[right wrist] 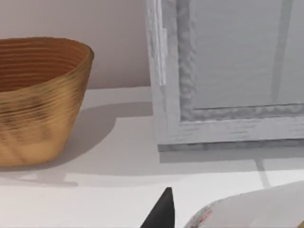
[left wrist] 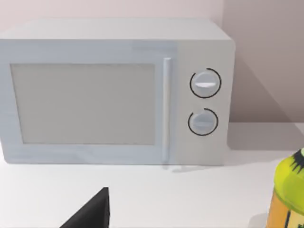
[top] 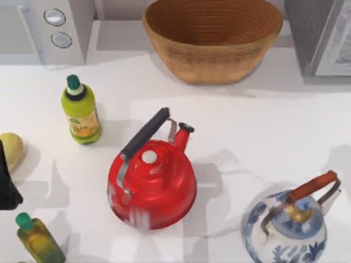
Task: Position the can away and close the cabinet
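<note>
1. Can (right wrist: 247,211): white, with red marks on its side. In the right wrist view it sits low and close to the camera, in front of the cabinet (right wrist: 228,71) and just beside the right gripper (right wrist: 161,211). Whether the two touch cannot be told.
2. Right gripper: one dark tip shows above the white table (right wrist: 118,156), between the basket (right wrist: 38,99) and the cabinet. Whether its grip is wide, narrow or holding cannot be told.
3. Left gripper (left wrist: 92,213): a dark wedge above the table, facing the microwave (left wrist: 114,90). Its grip cannot be told either. The left arm (top: 6,183) shows as a black shape at the table's left edge.
4. Cabinet: pale grey with a panelled front, at the table's far right corner. Its door is closed.
5. Basket: woven, brown, upright, at the far middle of the table.
6. Microwave: white, door closed, two round dials; at the far left corner.
7. Red kettle (top: 152,183): black handle, near the table's centre.
8. Blue-and-white kettle (top: 288,230): brown handle, on the near right, well apart from the red kettle.
9. Bottle (top: 80,112): yellow-green with a green cap, upright, left of the red kettle.
10. Second bottle (top: 37,241): green cap, at the near left corner.
11. Yellow rounded item (top: 11,150): at the left edge, just beside the left arm.
</note>
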Controlling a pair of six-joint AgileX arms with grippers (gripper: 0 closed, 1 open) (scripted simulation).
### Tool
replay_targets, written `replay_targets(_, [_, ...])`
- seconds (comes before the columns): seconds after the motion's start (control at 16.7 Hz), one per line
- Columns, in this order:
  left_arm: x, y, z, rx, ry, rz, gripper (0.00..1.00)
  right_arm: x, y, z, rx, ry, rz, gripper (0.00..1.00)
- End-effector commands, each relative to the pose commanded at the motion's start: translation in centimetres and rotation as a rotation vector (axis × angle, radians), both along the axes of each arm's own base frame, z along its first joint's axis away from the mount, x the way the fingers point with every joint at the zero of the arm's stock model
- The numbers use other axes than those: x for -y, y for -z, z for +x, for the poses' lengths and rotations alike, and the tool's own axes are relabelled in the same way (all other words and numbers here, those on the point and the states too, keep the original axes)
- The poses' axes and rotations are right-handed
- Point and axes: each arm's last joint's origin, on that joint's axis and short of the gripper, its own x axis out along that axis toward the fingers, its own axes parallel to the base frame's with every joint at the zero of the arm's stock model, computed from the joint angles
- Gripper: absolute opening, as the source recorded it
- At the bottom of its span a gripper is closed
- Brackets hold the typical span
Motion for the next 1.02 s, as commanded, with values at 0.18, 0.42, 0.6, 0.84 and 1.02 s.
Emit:
replay_targets(0.18, [0.0, 0.0, 0.0, 0.0, 0.0, 0.0, 1.0, 0.7, 3.6, -1.2, 0.119, 0.01, -0.035, 0.0])
replay_targets(0.42, [0.0, 0.0, 0.0, 0.0, 0.0, 0.0, 1.0, 1.1, 6.1, -1.4, 0.186, 0.019, -0.072, 0.0])
replay_targets(0.6, [0.0, 0.0, 0.0, 0.0, 0.0, 0.0, 1.0, 1.1, 6.2, -1.5, 0.189, 0.02, -0.074, 0.0])
replay_targets(0.84, [0.0, 0.0, 0.0, 0.0, 0.0, 0.0, 1.0, 1.1, 6.1, -1.4, 0.175, 0.018, -0.072, 0.0])
replay_targets(1.02, [0.0, 0.0, 0.0, 0.0, 0.0, 0.0, 1.0, 1.0, 4.2, -1.3, 0.126, 0.02, -0.078, 0.0])
